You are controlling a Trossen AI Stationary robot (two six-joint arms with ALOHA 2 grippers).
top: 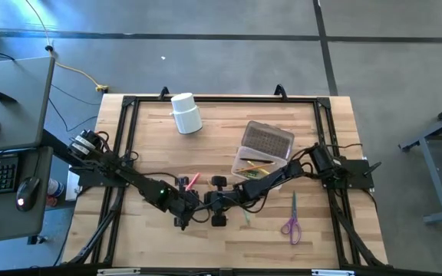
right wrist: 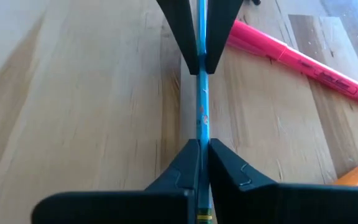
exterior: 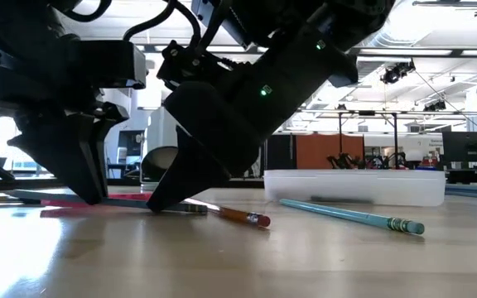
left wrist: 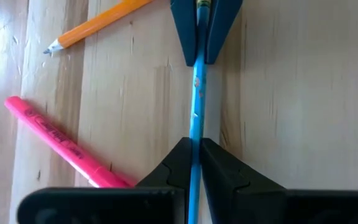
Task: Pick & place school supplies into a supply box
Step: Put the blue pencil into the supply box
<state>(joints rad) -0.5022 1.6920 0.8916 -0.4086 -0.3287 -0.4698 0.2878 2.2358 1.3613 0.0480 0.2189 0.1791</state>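
- Gripping one blue pencil (left wrist: 196, 106) from opposite ends, left end effector (left wrist: 194, 163) and right end effector (right wrist: 204, 160) are clenched on it: likely a handover.
- Supply box (top: 265, 148) waits well apart on the tabletop (top: 144, 146).

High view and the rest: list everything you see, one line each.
white cup: 1, white, far side of table
supply box: 1, clear, right of centre, pencils inside
scissors: 1, purple handles, near side, right
pink marker: 1, pink, flat beside grippers
orange pencil: 1, orange, flat near marker
teal pencil: 1, teal, flat near box
blue pencil: 1, blue, gripped at both ends
table: 1, light wood
left gripper: shut on blue pencil
right gripper: shut on blue pencil, facing left gripper
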